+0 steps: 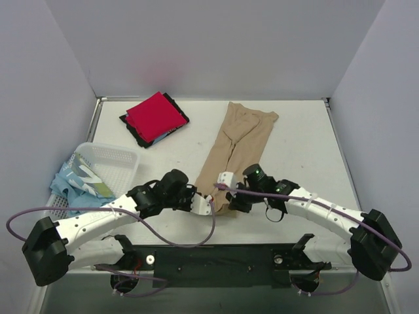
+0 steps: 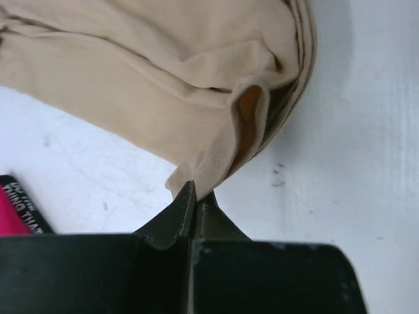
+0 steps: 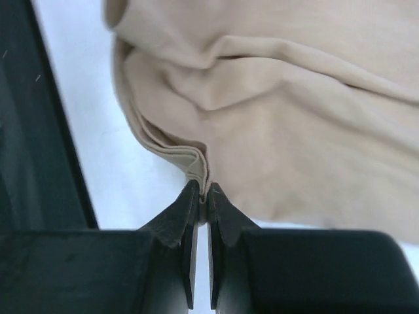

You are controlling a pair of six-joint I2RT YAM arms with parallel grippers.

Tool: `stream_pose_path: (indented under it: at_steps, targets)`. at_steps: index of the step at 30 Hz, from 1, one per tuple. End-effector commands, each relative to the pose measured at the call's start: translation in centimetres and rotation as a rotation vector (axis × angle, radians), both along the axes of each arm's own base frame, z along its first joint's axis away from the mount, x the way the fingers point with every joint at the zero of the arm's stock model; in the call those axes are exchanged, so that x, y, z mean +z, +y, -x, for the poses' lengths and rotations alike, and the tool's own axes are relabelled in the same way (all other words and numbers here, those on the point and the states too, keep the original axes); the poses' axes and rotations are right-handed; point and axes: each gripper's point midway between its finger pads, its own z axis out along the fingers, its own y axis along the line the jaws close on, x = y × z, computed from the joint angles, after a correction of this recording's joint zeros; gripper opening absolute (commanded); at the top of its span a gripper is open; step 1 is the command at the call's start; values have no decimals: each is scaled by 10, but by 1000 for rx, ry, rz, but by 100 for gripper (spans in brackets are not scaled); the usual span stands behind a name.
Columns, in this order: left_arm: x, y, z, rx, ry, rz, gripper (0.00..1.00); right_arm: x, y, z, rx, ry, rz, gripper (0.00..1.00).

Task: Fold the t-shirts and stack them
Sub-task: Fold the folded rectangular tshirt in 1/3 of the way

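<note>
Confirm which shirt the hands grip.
The tan t-shirt, mid-table: left hand and right hand both pinch its near end. Red shirt, black shirt and blue shirts lie untouched.

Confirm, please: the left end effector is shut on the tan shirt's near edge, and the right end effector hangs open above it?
One part is wrong. The right wrist view shows the right end effector shut on the edge of the tan shirt too, not open. The left end effector is shut on it, as said.
</note>
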Motion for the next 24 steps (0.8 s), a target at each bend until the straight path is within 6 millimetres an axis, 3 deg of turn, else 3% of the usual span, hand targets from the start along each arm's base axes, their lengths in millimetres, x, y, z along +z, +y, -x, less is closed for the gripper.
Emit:
stream_pose_path:
  at_steps: [1, 2, 5, 6, 7, 8, 9, 11, 19, 24]
  targets:
    - [26, -15, -46, 137, -71, 68, 0, 42, -4, -39, -236, 110, -185, 0]
    - [41, -21, -57, 152, -97, 96, 0, 44, -8, -46, -260, 117, -192, 0]
    - [46, -26, -98, 221, -78, 101, 0, 64, -24, -84, -359, 98, -249, 0]
    - [61, -35, -110, 224, -92, 125, 0, 62, -28, -91, -380, 106, -246, 0]
    - [49, -36, -118, 222, -67, 103, 0, 68, -34, -104, -408, 91, -259, 0]
    - [64, -43, -130, 221, -89, 128, 0, 64, -37, -111, -423, 102, -252, 0]
    - [54, -45, -138, 220, -80, 108, 0, 68, -43, -122, -447, 93, -256, 0]
    - [67, -59, -161, 223, -105, 130, 0, 67, -50, -139, -486, 93, -264, 0]
    - [52, -91, -230, 271, -95, 102, 0, 65, -80, -201, -636, 99, -287, 0]
    - [34, -94, -259, 295, -91, 79, 0, 54, -90, -232, -656, 90, -271, 0]
